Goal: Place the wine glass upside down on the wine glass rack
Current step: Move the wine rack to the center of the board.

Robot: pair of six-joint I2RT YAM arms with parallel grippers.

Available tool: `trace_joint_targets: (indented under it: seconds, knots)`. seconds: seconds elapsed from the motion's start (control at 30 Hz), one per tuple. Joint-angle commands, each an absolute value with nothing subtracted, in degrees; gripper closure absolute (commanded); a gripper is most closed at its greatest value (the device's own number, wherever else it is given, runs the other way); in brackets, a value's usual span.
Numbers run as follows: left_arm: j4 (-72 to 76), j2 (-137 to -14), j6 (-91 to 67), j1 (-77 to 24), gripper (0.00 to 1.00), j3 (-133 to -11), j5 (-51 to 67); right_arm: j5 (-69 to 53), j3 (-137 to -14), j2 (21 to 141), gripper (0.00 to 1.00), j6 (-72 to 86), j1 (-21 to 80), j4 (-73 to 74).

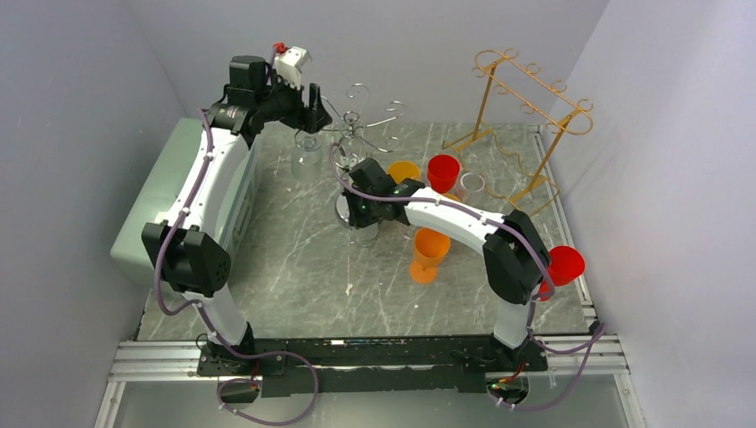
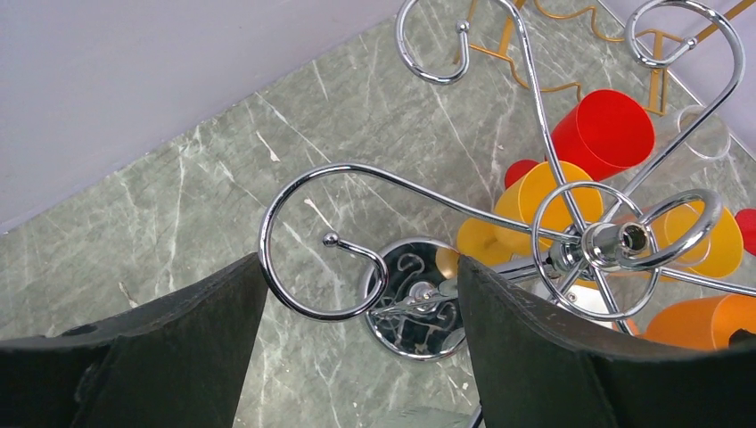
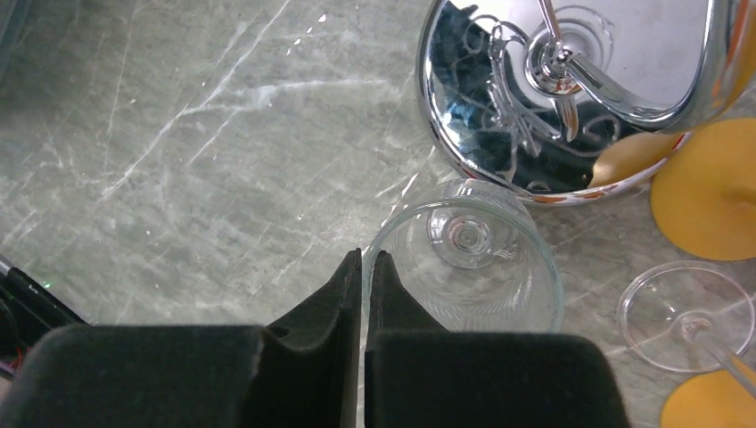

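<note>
Two arms divide the work around the chrome rack (image 1: 358,125). The right gripper (image 3: 364,266) is low beside the rack's mirrored base (image 3: 535,116), its jaws clenched on the near rim of the wine glass (image 3: 499,299). One finger seems to sit inside the bowl and one outside, so the thin wall is pinched between them. The glass stands upright on the table (image 3: 178,134), mouth up, touching or just beside the base, with orange cups (image 1: 430,254) close on its far side. A rim pinch probably suits this crowded spot, since it needs no room around the stem and leaves the foot free for the hooks.

The left gripper (image 2: 361,267) is raised over the rack with its jaws spread wide and nothing between them. It looks at a slant on an empty curled hook (image 2: 331,239), probably ready to receive or steady a glass there. Another clear glass (image 1: 306,153) shows below it in the overhead view; whether it hangs or stands I cannot tell.

By my judgement the glass must next be lifted and turned over, and the weak rim grip could slip during that turn.
</note>
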State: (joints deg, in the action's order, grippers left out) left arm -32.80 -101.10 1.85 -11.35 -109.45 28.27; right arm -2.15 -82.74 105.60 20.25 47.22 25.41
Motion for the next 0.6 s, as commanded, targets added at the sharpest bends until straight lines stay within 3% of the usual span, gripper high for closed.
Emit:
trace_joint_targets:
  seconds: [0.0, 0.07, 0.27, 0.4, 0.57]
  knots:
    - [-32.6, -98.4, 1.7, -11.8, 0.18, -108.6, 30.0, -9.9, -82.0, 105.0, 1.0, 22.5, 48.1, 31.4]
    - [-32.5, -98.3, 1.7, -11.7, 0.19, -108.4, 30.2, -8.9, -82.1, 104.9, 0.89, 21.3, 48.2, 32.4]
    - [-32.3, -98.3, 1.6, -11.7, 0.21, -107.7, 30.3, -3.7, -77.7, 102.6, 0.37, 19.6, 49.3, 30.9]
    - [-32.5, -98.3, 1.9, -11.7, 0.21, -107.7, 30.2, -0.3, -74.1, 101.5, 0.27, 19.5, 50.2, 27.6]
    - [-32.5, -98.5, 1.8, -11.8, 0.21, -107.9, 30.1, 6.6, -72.0, 101.3, 0.28, 17.1, 51.5, 24.6]
